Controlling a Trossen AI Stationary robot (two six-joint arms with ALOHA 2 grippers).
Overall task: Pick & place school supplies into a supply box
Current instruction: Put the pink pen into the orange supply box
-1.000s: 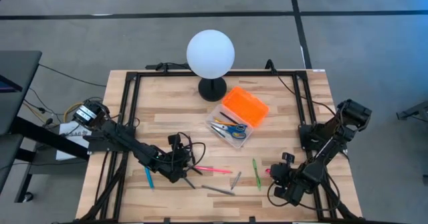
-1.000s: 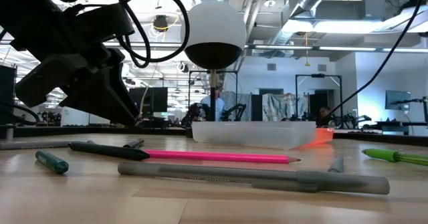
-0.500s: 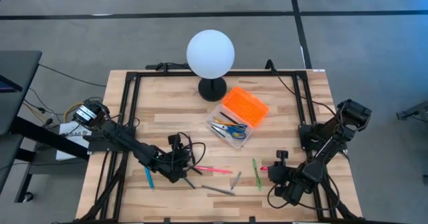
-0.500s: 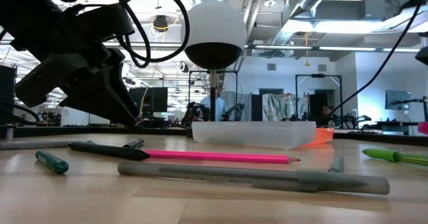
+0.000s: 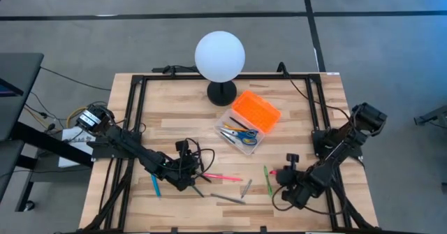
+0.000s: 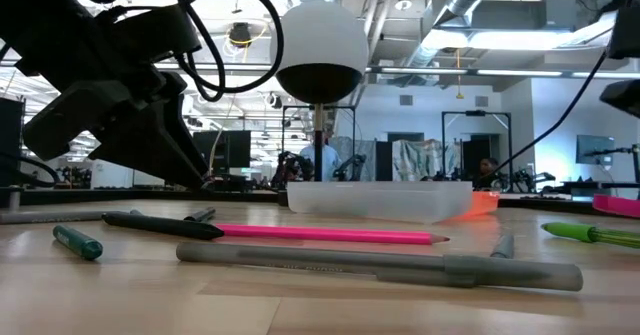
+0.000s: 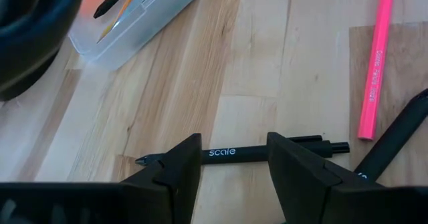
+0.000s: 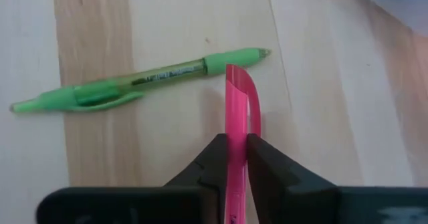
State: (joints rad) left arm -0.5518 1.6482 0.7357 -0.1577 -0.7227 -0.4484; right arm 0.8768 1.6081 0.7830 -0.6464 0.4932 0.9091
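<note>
The wooden counter [image 5: 174, 115] fills the middle of the high view, framed by black rails. At its far edge stands a white globe lamp [image 5: 220, 55] on a black base. Just in front of the lamp lies the supply box [image 5: 248, 121], a clear case with its orange lid [image 5: 255, 111] swung open to the far side; inside the clear body sit blue-handled scissors [image 5: 242, 134] and a few pens.

The left arm reaches in over the near left part of the counter. Its left gripper [image 7: 231, 167] hangs low with the fingers partly open, pointing toward a black pen [image 7: 237, 152] that lies flat on the wood; the fingers [image 7: 177, 167] do not touch it. A pink pencil [image 5: 222, 177] lies just beside it, pointing toward the middle of the counter, and a teal pen [image 5: 155, 185] lies on the near side of that arm, near the left rail.

The right arm bends in from the right side. Its right gripper [image 8: 232, 154] is pinching a pink marker [image 8: 235, 110] between its fingers, lifted off the counter. Just past the marker's tip a green pen [image 8: 144, 82] lies flat on the wood.

Two grey pens [image 5: 229, 198] lie near the front edge, between the two arms.
</note>
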